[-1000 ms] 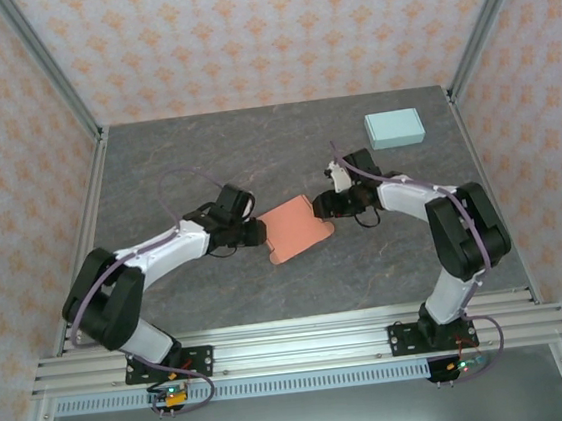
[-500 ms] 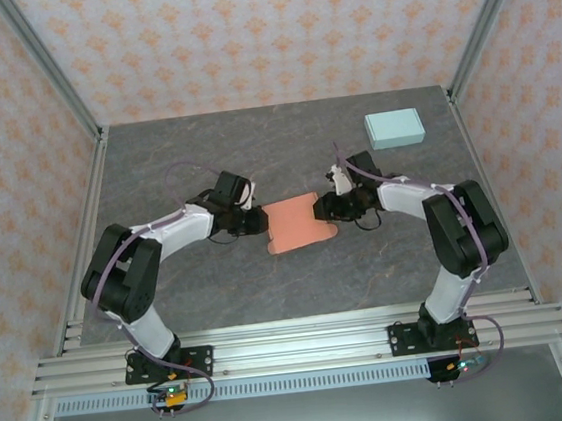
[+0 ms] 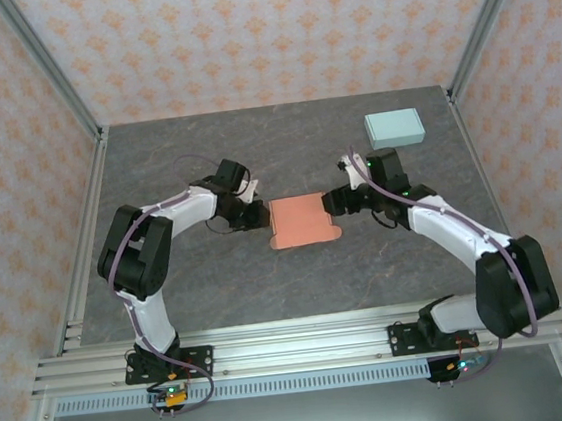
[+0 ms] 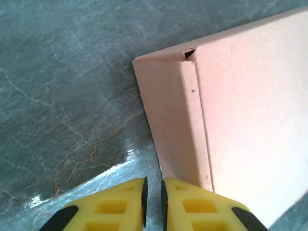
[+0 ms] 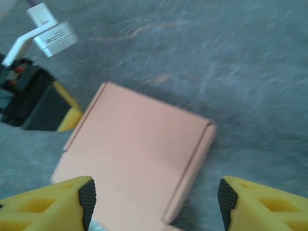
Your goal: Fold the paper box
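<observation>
A grey, marble-veined counter (image 3: 229,286) sits inside walls (image 3: 262,31) papered in a pale orange floral print. Aluminium posts (image 3: 48,64) frame the corners. The light is soft and even.

It is a robotics lab test cell (a rig, not a room). A grey marble-look table (image 3: 298,279) is fenced by aluminium posts (image 3: 47,64) rising from its far corners. Patterned backdrop panels (image 3: 262,31) stand behind and beside it. Slotted rails (image 3: 305,347) along its near edge carry the left arm (image 3: 176,216) and right arm (image 3: 454,232).
</observation>
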### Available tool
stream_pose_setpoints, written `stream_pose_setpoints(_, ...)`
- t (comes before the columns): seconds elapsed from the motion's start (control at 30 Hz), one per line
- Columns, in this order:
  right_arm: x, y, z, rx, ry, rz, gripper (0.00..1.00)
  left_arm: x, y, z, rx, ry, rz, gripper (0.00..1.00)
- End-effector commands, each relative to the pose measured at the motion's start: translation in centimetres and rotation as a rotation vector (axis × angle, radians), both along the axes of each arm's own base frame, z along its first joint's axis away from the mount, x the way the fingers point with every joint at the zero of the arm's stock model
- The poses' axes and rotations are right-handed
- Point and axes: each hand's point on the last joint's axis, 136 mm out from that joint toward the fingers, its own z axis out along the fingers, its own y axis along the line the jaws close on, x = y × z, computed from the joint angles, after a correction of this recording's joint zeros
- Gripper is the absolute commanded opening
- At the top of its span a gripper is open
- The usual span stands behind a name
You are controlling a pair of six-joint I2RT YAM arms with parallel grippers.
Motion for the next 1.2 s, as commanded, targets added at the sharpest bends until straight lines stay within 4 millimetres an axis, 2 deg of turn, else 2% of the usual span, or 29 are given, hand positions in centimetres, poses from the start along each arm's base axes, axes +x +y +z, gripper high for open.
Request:
stream_pose_setpoints(0.0, 1.6, -3.2, -1.2, -0.164, -0.023, -0.1, 0.7, -0.8, 1.1, 2.0, -0.052, 0.02, 0.024, 0.24)
stream_pose_setpoints(0.13, 1.0, -0.8, -2.6, 0.049, 0.198, -0.098, 0.67, -0.5, 0.2, 3.1, -0.172, -0.007, 0.072, 0.39)
stream_pose_setpoints(0.23, 1.3, -0.1, -3.6, 0.155, 0.255, -0.16, 0.67, 0.3, -0.5, 3.2, -0.238, -0.019, 0.117, 0.41)
stream_pose_setpoints(0.4, 1.2, 0.6, -5.4, 0.206, 0.323, -0.17, 0.67, 1.6, -1.5, 3.1, -0.299, -0.02, 0.137, 0.4)
stream_pose_setpoints(0.5, 1.0, 1.0, -6.5, 0.236, 0.367, -0.168, 0.67, 1.9, -1.4, 2.9, -0.281, -0.027, 0.132, 0.39)
stream_pose_setpoints(0.67, 1.1, 1.4, -7.4, 0.295, 0.405, -0.175, 0.67, 1.3, -1.4, -0.1, -0.236, 0.032, 0.097, 0.32)
stream_pose_setpoints(0.7, 1.1, 1.5, -7.4, 0.301, 0.405, -0.175, 0.66, 1.4, -1.6, -0.1, -0.251, 0.029, 0.094, 0.32)
stream_pose_setpoints(0.73, 1.1, 1.5, -7.3, 0.308, 0.407, -0.177, 0.67, 1.1, -1.6, -1.1, -0.248, 0.055, 0.095, 0.32)
stream_pose_setpoints(0.87, 1.3, 1.3, -7.2, 0.352, 0.423, -0.179, 0.68, 1.0, -1.8, -1.6, -0.254, 0.08, 0.083, 0.28)
stream_pose_setpoints(0.97, 1.6, 1.0, -7.6, 0.372, 0.447, -0.204, 0.68, 1.3, -2.4, -0.9, -0.3, 0.08, 0.083, 0.29)
stream_pose_setpoints(1.13, 1.8, 1.1, -7.5, 0.385, 0.449, -0.208, 0.64, 1.9, -2.9, 1.2, -0.365, 0.041, 0.097, 0.43)
stream_pose_setpoints(1.17, 1.8, 1.2, -7.6, 0.388, 0.455, -0.204, 0.62, 2.0, -3.2, 2.7, -0.395, 0.009, 0.091, 0.45)
